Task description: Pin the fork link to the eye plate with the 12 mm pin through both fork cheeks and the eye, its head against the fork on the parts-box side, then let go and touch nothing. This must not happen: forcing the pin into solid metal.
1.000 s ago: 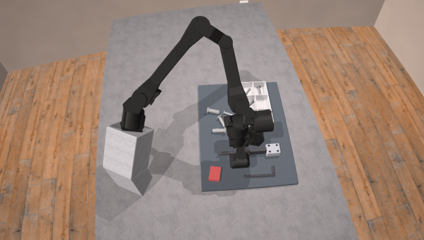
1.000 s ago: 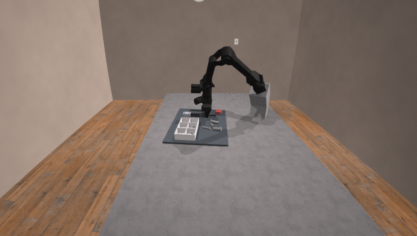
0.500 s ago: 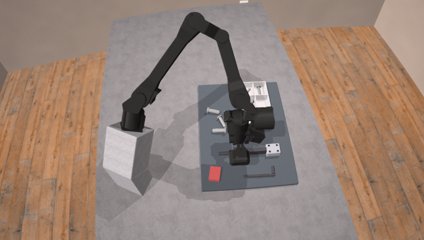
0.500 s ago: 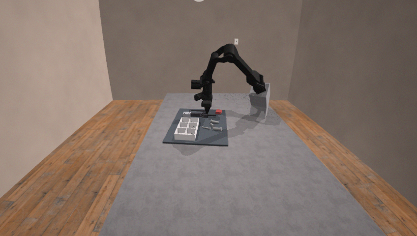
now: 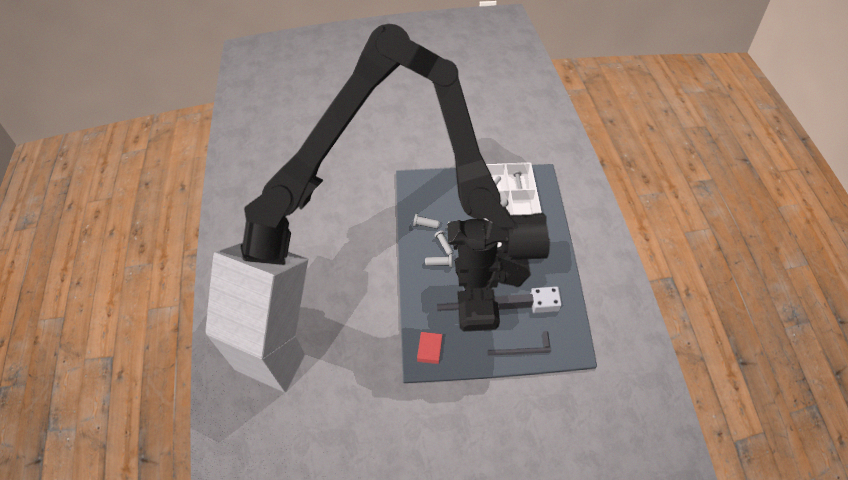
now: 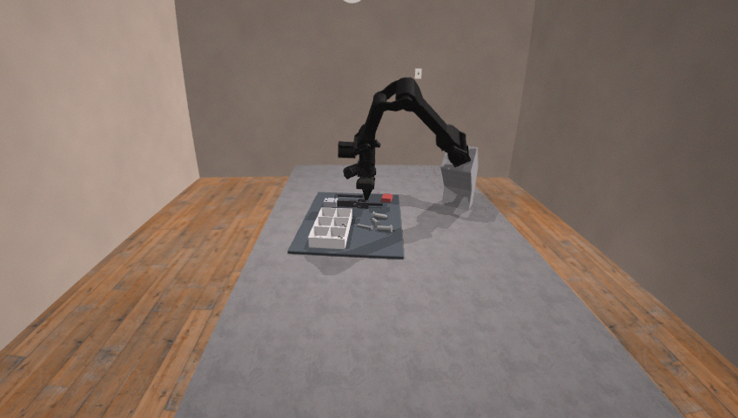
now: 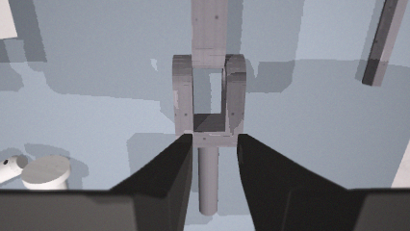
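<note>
Across the frame spreads the grey tabletop (image 5: pixel 339 139) (image 6: pixel 414 320). Right of centre from above, the claw (image 5: pixel 479 312) (image 6: pixel 366 198) (image 7: pixel 215 142) is slightly open, gripping nothing visible; contact with the fork link (image 5: pixel 447 306) (image 6: pixel 375 204) (image 7: pixel 184 106) is unclear. That link sits centrally in the wrist view, the eye plate's (image 5: pixel 516 300) (image 6: pixel 344 203) (image 7: pixel 209 29) end between its cheeks. I can't tell which pin is 12 mm.

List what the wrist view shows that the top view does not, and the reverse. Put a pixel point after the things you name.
Only wrist: the fork's (image 6: pixel 360 205) (image 7: pixel 183 103) two cheeks with the open gap between them, and the gripper's two separated fingertips.

Only top: the white four-hole block (image 5: pixel 546 296) (image 6: pixel 330 202), the arm's stand (image 5: pixel 238 309) (image 6: pixel 472 181) and the hex key's bent end (image 5: pixel 545 340).

Both: the gripper (image 5: pixel 479 314) (image 6: pixel 366 198) (image 7: pixel 215 142), loose pins (image 5: pixel 438 261) (image 6: pixel 380 216) (image 7: pixel 46 169), the fork's round rod (image 5: pixel 446 306) (image 6: pixel 374 204) (image 7: pixel 208 183) and the bar (image 5: pixel 516 300) (image 6: pixel 347 203) (image 7: pixel 208 31) beyond it.
</note>
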